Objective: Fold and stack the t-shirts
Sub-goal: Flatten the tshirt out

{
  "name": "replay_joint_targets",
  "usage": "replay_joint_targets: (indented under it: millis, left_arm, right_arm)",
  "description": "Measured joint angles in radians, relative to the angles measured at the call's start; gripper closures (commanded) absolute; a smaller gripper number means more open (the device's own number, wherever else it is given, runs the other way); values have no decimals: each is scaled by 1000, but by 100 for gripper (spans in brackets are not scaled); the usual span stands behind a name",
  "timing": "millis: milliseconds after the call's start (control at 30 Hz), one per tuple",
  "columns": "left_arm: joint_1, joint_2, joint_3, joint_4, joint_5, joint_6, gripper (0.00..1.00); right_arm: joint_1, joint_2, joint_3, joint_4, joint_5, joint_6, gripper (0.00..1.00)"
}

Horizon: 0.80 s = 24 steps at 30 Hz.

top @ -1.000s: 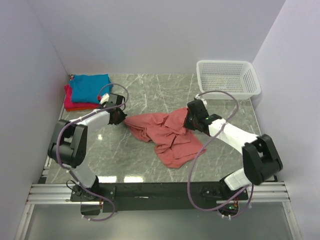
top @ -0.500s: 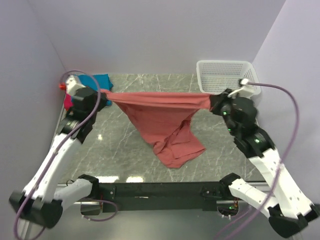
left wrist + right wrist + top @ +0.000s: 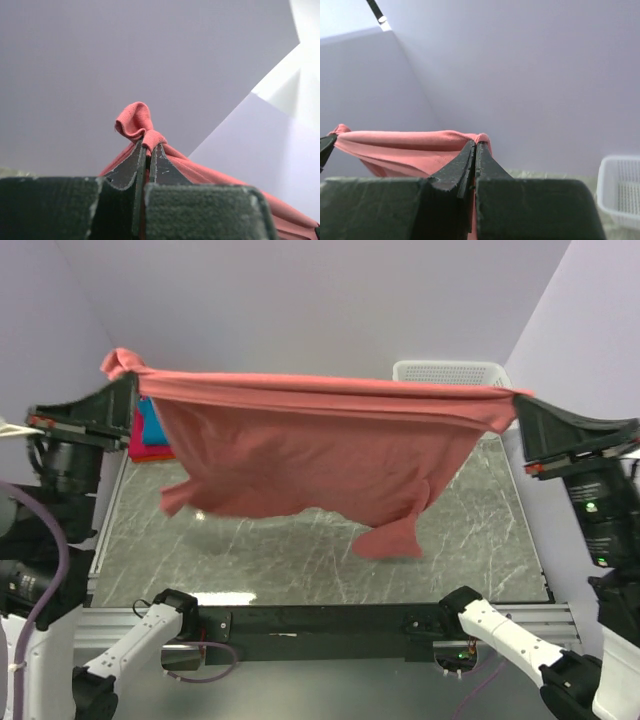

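The salmon-red t-shirt [image 3: 320,455] hangs stretched wide in the air, high above the table. My left gripper [image 3: 133,382] is shut on its left top corner, which bunches above the fingertips in the left wrist view [image 3: 135,120]. My right gripper [image 3: 516,400] is shut on its right top corner, seen in the right wrist view [image 3: 410,145]. The teal-blue t-shirt [image 3: 149,420] and the magenta-pink t-shirt [image 3: 146,452] lie at the back left, mostly hidden behind the hanging cloth.
A white mesh basket [image 3: 445,371] stands at the back right, partly hidden by the shirt; it also shows in the right wrist view [image 3: 620,190]. The grey marble table [image 3: 300,560] lies below. Walls close in on three sides.
Both arms have risen and spread apart, lifting the salmon-red shirt off the table. It now hangs taut between the grippers, with its lower edge clear of the surface.
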Motion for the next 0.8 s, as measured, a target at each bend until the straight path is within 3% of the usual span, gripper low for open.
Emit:
replay_joint_targets:
  millis: [133,333,467,633,800]
  left_arm:
    - [0,98,135,4,7,37,99]
    - [2,399,310,-11,-105,124,99]
    - [19,614,394,-26,-156,186,99]
    - [53,917,687,-127,-163,252,99]
    - [75,949,782,-117,-166,308,99]
  right_arm:
    - [0,85,130,-5,13,-58,100]
    - [-19,315,192,17,121,-139,100]
    - [-161,494,211,33,52,-138,100]
    - [-267,713,315,20,-65,-113,100]
    - [-282,799,509,8,-162,-111,100]
